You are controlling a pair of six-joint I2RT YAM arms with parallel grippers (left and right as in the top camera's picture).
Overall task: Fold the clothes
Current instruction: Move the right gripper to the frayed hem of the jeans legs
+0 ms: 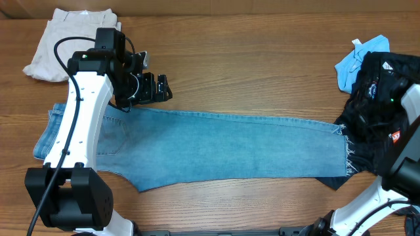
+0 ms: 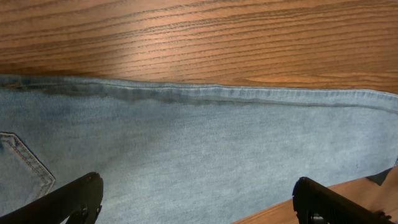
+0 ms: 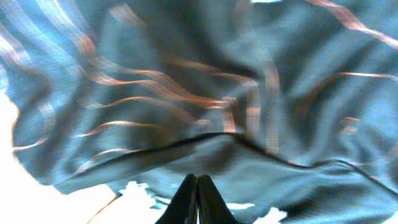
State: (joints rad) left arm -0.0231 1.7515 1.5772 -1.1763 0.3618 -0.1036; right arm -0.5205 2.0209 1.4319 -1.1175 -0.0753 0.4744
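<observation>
Light-blue jeans (image 1: 216, 144), flat across the middle of the tabletop (image 1: 262, 59), legs laid one on the other. Waist end at the left, under the left arm (image 1: 85, 105); frayed hems at the right, touching the black clothes (image 1: 374, 98). Paler fading down the middle of the leg. In the left wrist view, a stitched back pocket (image 2: 25, 162) at the left edge and the long side seam of the jeans (image 2: 199, 149) straight along bare wood.

Left jaws over the far edge of the jeans, near the waist end. Spread wide, one dark finger (image 2: 68, 199) at each lower corner of the wrist view, denim below them, nothing held.

Right arm (image 1: 412, 105) at the right edge of the tabletop, over the black clothes. Right jaws fully closed, fingertips (image 3: 198, 199) pressed together without a gap, just above dark, blurred cloth. No fabric visible between them.

Farther out: a small bright-blue cloth (image 1: 357, 62) beside the black heap at the far right, and cream trousers (image 1: 69, 39) bunched in the far left corner, well apart from the jeans.
</observation>
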